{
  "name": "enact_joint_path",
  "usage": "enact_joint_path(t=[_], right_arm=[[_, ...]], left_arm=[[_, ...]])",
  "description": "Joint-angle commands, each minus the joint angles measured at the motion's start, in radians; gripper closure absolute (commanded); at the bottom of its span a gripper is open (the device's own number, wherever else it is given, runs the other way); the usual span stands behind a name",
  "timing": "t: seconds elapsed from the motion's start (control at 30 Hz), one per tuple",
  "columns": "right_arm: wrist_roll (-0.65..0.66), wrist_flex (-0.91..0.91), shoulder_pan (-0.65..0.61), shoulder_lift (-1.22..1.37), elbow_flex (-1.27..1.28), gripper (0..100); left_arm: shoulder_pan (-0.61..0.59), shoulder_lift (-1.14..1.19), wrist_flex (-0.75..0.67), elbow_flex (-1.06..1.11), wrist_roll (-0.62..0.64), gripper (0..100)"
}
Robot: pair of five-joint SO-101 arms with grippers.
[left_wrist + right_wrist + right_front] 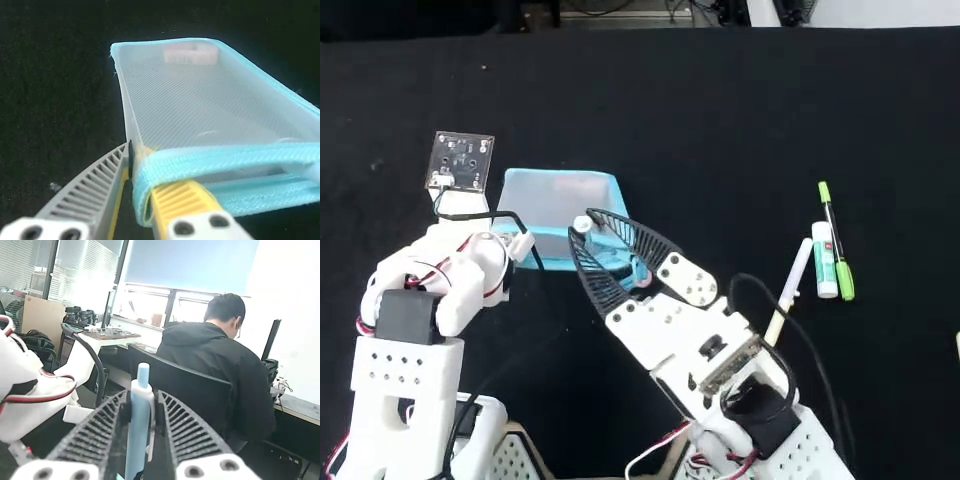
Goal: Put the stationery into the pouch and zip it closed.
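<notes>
Materials, left to right: left claw [137,194] has one grey ribbed finger [95,190] and one yellow ribbed finger [182,200], both plastic. Pouch [560,200] is a translucent light-blue mesh rectangle with a woven teal zip band [225,157] on its near edge. Right claw [141,401] has black ribbed, curved fingers. Table [740,110] is covered in matte black cloth.

Containers: the pouch is held up above the cloth. A pale label shows through the mesh at the far end. Otherwise I can't tell what's inside.

Left claw is clamped on the pouch's near corner. The grey finger is outside the side wall, the yellow finger is under the zip band, and the fabric is pinched between them.

Right claw is closed on a blue pen [138,425], a slim light-blue barrel with a white clip. The pen stands between the two black fingers and sticks out past their tips. In the high view the claw sits over the pouch's right end, with the pen's pale end overlapping the mesh. Can't tell whether it's inside the opening or just above it.

Well to the right, apart from both claws, loose on the cloth:
- white pen [790,288], lying diagonally
- white tube [825,262] with a green band
- green pen [838,245], touching the tube's right side
</notes>
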Motion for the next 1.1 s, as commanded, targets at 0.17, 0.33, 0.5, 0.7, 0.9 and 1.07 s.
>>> enact_joint_path(t=[0.17,0.33,0.5,0.7,0.9,1.07], right_arm=[[0.009,0.129,-0.009,-0.002,-0.073,98.7],[0.009,0.31,-0.028,-0.002,-0.17,98.7],[0.009,0.404,-0.138,-0.002,-0.17,98.7],[0.011,0.423,-0.193,0.002,-0.142,98.7],[0.123,0.428,-0.193,0.001,-0.096,98.6],[0.12,0.43,-0.195,0.002,-0.099,98.6]], left_arm=[[-0.002,-0.009,-0.015,-0.008,0.006,97],[-0.002,-0.009,-0.015,-0.008,0.006,97],[-0.002,-0.009,-0.015,-0.008,0.006,97],[-0.002,-0.009,-0.015,-0.008,0.006,97],[-0.002,-0.009,-0.014,-0.008,0.006,97],[-0.002,-0.009,-0.014,-0.008,0.006,97]])
